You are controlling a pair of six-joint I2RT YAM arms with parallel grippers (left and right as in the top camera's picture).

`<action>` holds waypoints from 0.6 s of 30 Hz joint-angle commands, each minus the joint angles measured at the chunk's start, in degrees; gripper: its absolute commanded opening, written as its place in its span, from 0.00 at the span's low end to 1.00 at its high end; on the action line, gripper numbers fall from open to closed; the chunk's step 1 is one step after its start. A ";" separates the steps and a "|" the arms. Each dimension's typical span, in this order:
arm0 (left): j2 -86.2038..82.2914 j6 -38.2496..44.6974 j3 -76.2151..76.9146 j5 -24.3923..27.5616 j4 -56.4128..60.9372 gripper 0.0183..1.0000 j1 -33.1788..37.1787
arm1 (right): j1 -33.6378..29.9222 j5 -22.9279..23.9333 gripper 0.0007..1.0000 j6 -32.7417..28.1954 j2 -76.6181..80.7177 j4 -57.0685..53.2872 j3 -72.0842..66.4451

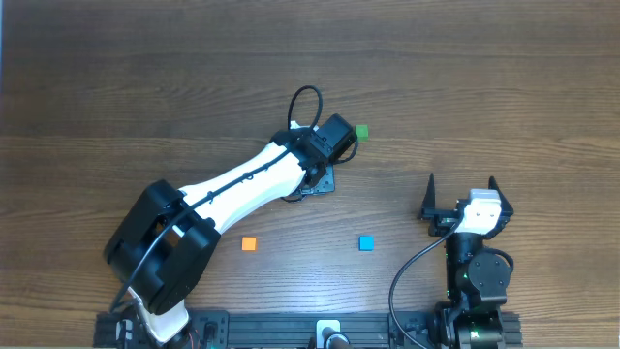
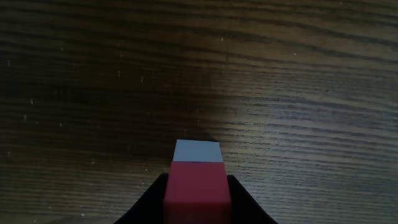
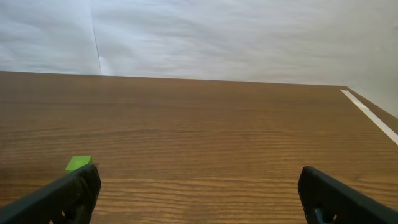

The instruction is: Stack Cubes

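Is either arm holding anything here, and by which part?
The left gripper holds a red cube, jaws on two opposite sides; the right gripper holds nothing.

Lab: wooden table (image 1: pixel 97 78), white backdrop (image 3: pixel 217 37)
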 commanded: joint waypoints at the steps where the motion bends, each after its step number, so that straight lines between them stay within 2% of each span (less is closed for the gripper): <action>1: 0.87 -0.81 -0.17 -1.09 0.15 0.38 0.04 | 0.15 -0.09 0.99 -0.28 -0.37 -0.11 -0.31; 3: 0.87 -0.81 -0.17 -1.07 0.15 0.51 0.04 | 0.15 -0.09 0.99 -0.26 -0.37 -0.11 -0.31; 7: 0.87 -0.81 -0.17 -1.09 0.15 0.64 0.04 | 0.15 -0.09 0.99 -0.28 -0.37 -0.11 -0.31; 9: 0.87 -0.81 -0.17 -1.07 0.15 0.78 0.04 | 0.15 -0.09 0.99 -0.26 -0.37 -0.11 -0.31; 11: 0.57 -0.81 -0.15 -1.07 0.13 0.97 0.04 | 0.15 -0.09 0.99 -0.26 -0.37 -0.11 -0.31; 12: 0.09 -0.79 -0.15 -1.07 0.09 1.00 0.04 | 0.15 -0.09 0.99 -0.26 -0.37 -0.11 -0.31; 18: -10.43 -0.52 -0.15 -1.09 -3.06 1.00 0.02 | 0.15 -0.09 0.99 -0.26 -0.37 -0.11 -0.31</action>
